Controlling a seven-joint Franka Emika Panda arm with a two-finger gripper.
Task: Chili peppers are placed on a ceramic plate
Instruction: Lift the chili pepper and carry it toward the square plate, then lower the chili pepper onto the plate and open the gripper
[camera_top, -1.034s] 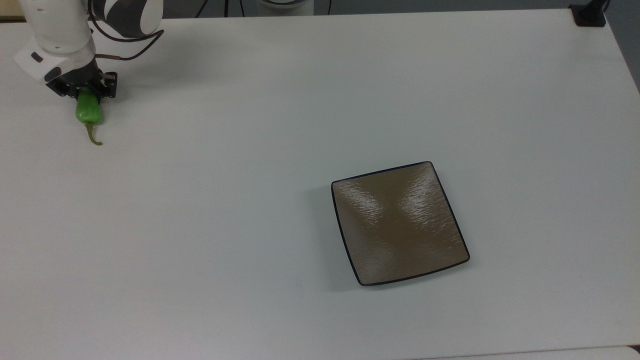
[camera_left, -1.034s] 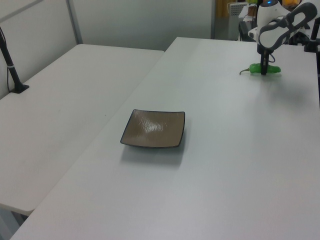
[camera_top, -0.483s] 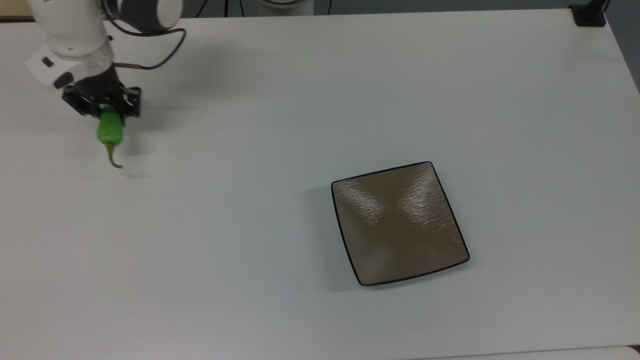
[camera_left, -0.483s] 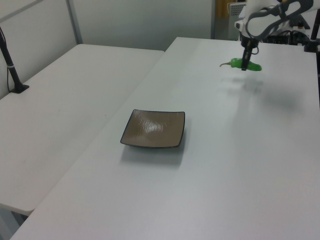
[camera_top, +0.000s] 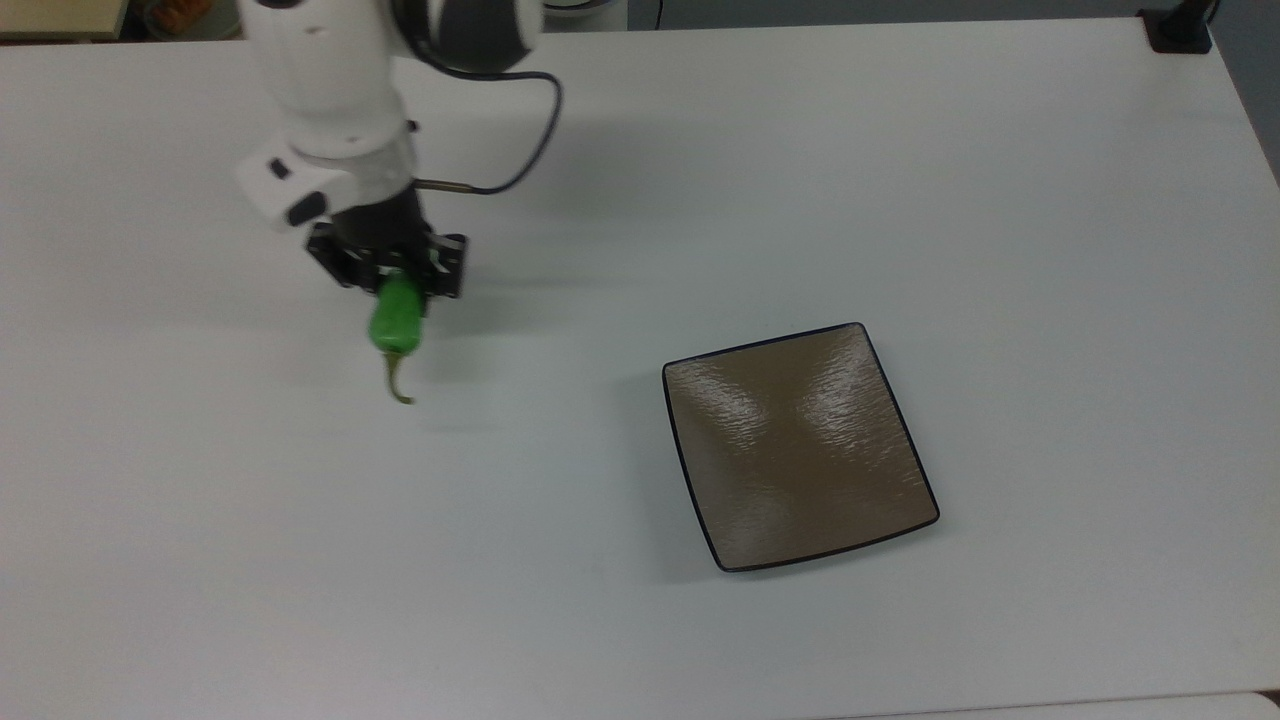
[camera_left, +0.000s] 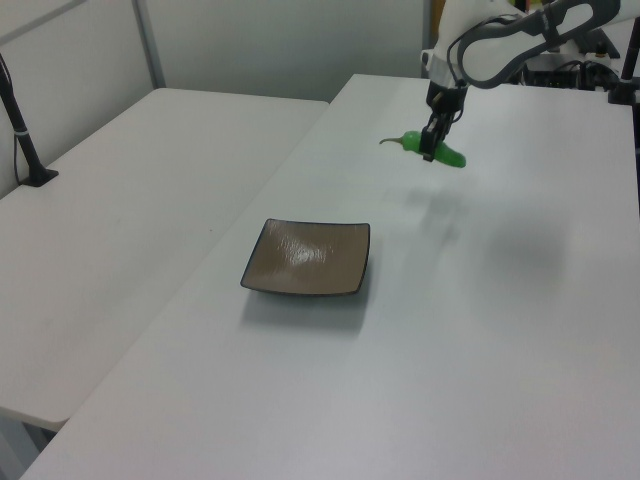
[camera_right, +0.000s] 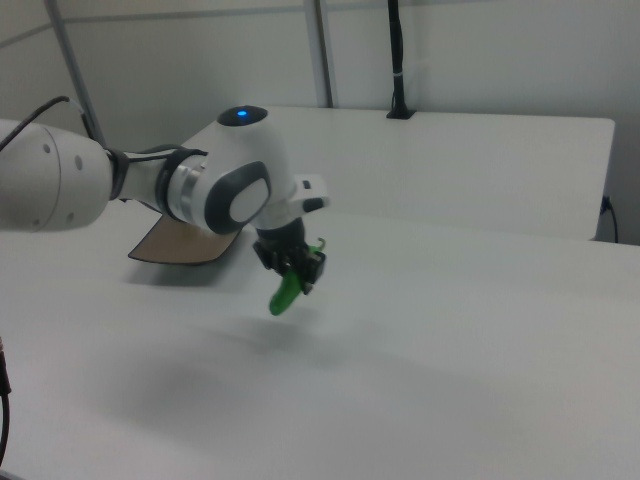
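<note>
The gripper carries the chili pepper clear of the bench, jaws clenched across its body, stem outward; ceramic plate well apart, unoccupied.

The chili pepper hangs in the gripper, above the table and clear of its surface, as the shadow beneath it in the left view shows. In the top view its stem end points toward the bottom edge, below the gripper. The ceramic plate lies flat on the table, well apart from the pepper, toward the top view's right and lower down. In the left view the plate sits nearer the camera and to the left view's left, with the pepper and gripper farther back on the right. In the right view the plate lies behind the arm, and the pepper hangs in front of it.
</note>
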